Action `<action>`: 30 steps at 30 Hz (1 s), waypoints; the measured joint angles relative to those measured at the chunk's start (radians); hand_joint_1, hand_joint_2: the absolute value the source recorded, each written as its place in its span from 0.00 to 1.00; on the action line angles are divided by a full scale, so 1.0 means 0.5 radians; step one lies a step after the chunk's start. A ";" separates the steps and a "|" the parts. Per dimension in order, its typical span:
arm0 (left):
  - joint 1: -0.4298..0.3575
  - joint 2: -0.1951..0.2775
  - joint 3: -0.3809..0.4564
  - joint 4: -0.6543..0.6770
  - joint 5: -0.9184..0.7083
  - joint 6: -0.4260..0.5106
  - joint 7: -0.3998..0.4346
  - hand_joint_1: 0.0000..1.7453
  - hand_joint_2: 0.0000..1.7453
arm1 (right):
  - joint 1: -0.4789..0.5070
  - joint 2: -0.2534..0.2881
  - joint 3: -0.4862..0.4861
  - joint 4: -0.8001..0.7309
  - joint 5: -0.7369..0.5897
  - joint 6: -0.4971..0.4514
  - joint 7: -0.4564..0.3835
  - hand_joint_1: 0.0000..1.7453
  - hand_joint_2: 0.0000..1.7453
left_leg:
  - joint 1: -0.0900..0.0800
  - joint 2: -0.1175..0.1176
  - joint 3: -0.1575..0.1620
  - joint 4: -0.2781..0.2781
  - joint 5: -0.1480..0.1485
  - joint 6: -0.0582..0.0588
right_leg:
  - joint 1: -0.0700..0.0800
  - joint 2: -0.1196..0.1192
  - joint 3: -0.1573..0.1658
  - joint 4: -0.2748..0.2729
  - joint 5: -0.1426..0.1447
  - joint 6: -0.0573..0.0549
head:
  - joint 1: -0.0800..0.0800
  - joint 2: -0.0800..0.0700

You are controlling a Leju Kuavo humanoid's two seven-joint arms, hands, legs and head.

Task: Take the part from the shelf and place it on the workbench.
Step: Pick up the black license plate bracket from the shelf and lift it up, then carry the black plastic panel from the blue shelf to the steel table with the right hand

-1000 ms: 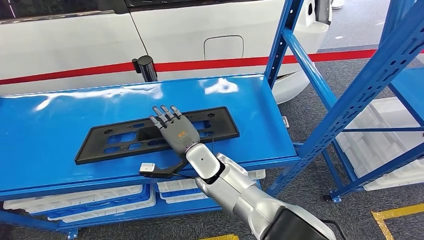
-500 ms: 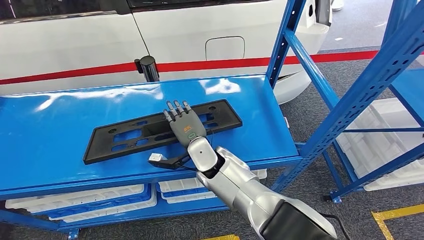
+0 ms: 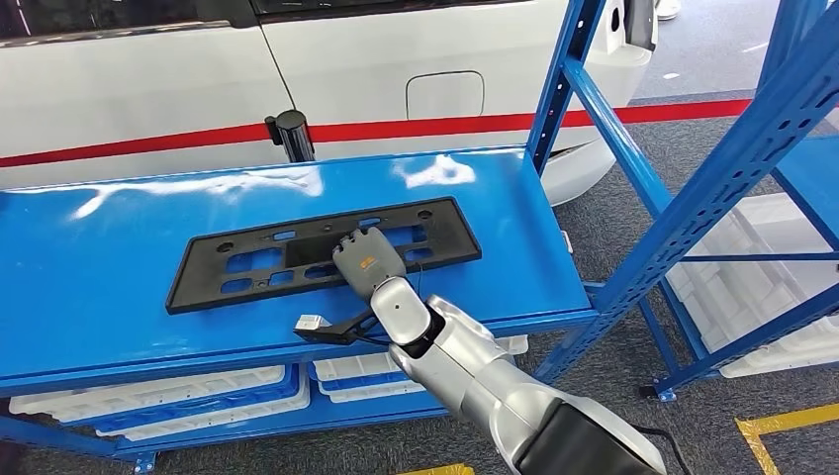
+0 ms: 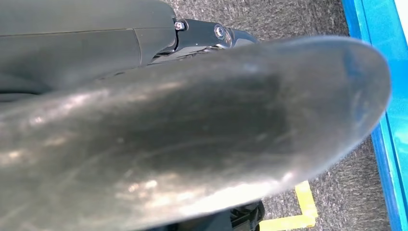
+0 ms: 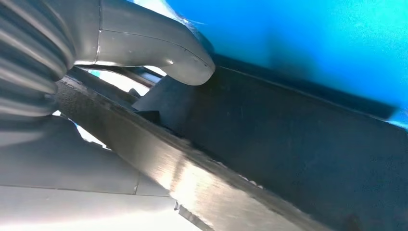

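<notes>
The part (image 3: 450, 237) is a long flat black frame with cut-outs, lying along the middle of the glossy blue shelf (image 3: 99, 257). My right hand (image 3: 368, 259) lies over its near long edge, right of the middle, with the fingers curled down into the frame. In the right wrist view the thick grey thumb (image 5: 159, 48) sits on one side of the part's black bar (image 5: 288, 139) and the rest of the hand on the other, so the hand grips the bar.
A white car behind a red barrier belt stands right behind the shelf, with a black post (image 3: 294, 134) at its back edge. Blue uprights (image 3: 564, 79) rise at the right. White trays (image 3: 198, 391) fill the level below, more (image 3: 752, 277) lie at the right.
My right hand has sunk a little and its straight fingers have curled down into the frame. The view has shifted a little.
</notes>
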 joint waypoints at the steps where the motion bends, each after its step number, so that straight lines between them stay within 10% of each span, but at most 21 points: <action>1: 0.000 0.000 0.000 0.000 -0.004 0.000 0.004 0.00 0.00 | 0.003 0.000 0.000 0.000 -0.001 -0.013 0.000 1.00 1.00 | 0.000 0.000 0.000 0.000 0.000 0.000 | 0.000 0.000 0.000 0.000 0.000 0.000 | 0.000 0.000; 13: 0.002 0.000 0.000 0.000 -0.050 0.016 0.012 0.00 0.00 | 0.078 -0.033 -0.103 -0.071 -0.134 -0.360 -0.051 1.00 1.00 | 0.000 0.000 -0.003 0.000 0.000 0.000 | -0.001 0.000 -0.002 0.000 0.000 0.000 | 0.000 0.000; 24: 0.021 -0.012 0.017 0.000 -0.080 0.047 -0.048 0.00 0.00 | 0.345 -0.112 -0.413 -0.799 -0.771 -0.833 -0.533 1.00 1.00 | 0.000 0.000 -0.005 0.000 0.000 0.000 | -0.001 0.000 -0.004 0.000 0.000 0.000 | 0.000 0.000; 28: 0.032 -0.015 0.027 0.000 -0.085 0.050 -0.049 0.00 1.00 | 0.400 -0.148 -0.465 -1.062 -0.783 -0.891 -0.564 1.00 1.00 | -0.001 0.000 -0.005 0.000 0.000 0.000 | -0.002 0.000 -0.004 0.000 0.000 0.000 | 0.000 0.000; 30: 0.035 -0.016 0.040 0.000 -0.085 0.051 -0.055 0.00 1.00 | 0.415 -0.169 -0.485 -1.204 -0.859 -0.877 -0.597 1.00 1.00 | -0.001 -0.001 -0.005 0.000 0.000 0.000 | -0.002 0.000 -0.004 0.000 0.000 0.000 | 0.000 0.000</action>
